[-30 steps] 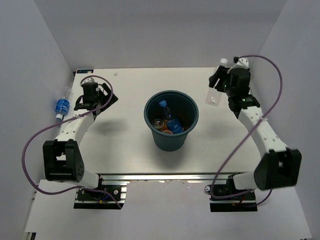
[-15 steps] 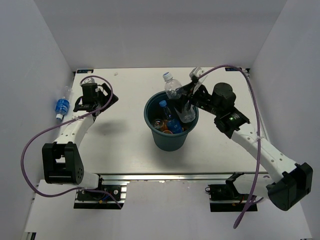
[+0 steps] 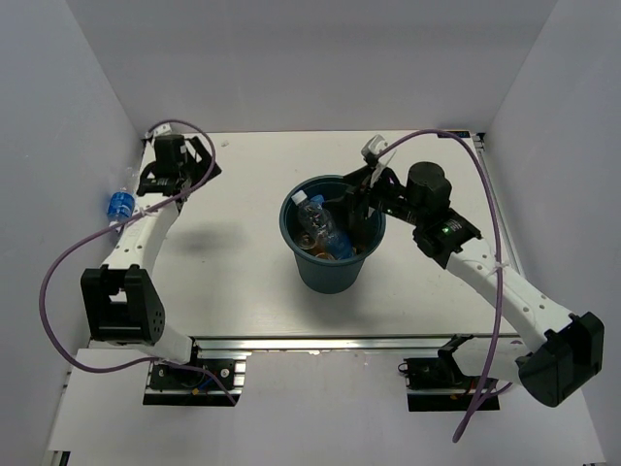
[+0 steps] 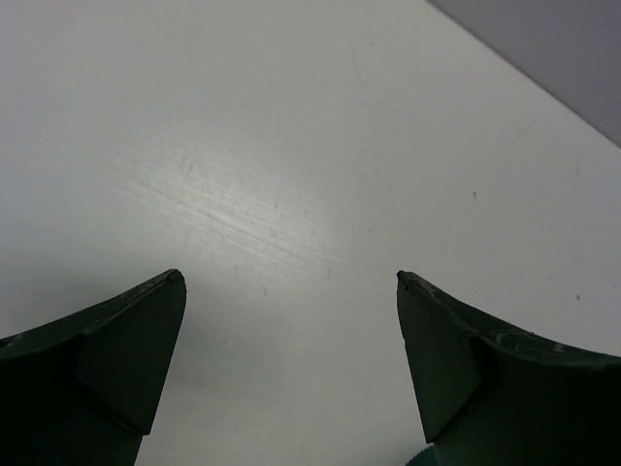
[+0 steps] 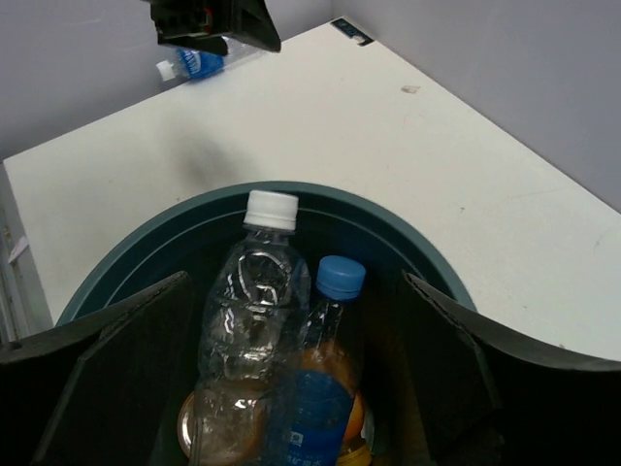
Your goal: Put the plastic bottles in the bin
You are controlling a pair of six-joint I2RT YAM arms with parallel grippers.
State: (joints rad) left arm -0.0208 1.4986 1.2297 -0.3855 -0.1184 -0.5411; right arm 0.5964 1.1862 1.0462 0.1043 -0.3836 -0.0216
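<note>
- My right end effector (image 5: 293, 283) hangs over the bin (image 3: 330, 277), fingers wide, gripping nothing.
- Inside the bin, a clear white-capped bottle (image 5: 254, 291) (neck up) stands beside a blue-capped bottle (image 5: 332, 325).
- My left end effector (image 4: 291, 282) is wide too, over the table (image 3: 243, 282); a blue-labelled bottle (image 3: 120, 205) lies by its left edge.

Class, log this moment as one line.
right claw: open over bin | clear bottle: in bin | left claw: open, empty | blue-label bottle: outside

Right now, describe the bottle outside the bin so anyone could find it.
Start at the dark bin mid-table, then look to the table's left edge beside the left arm. A clear bottle with a blue label lies there, the only one outside the bin.
</note>
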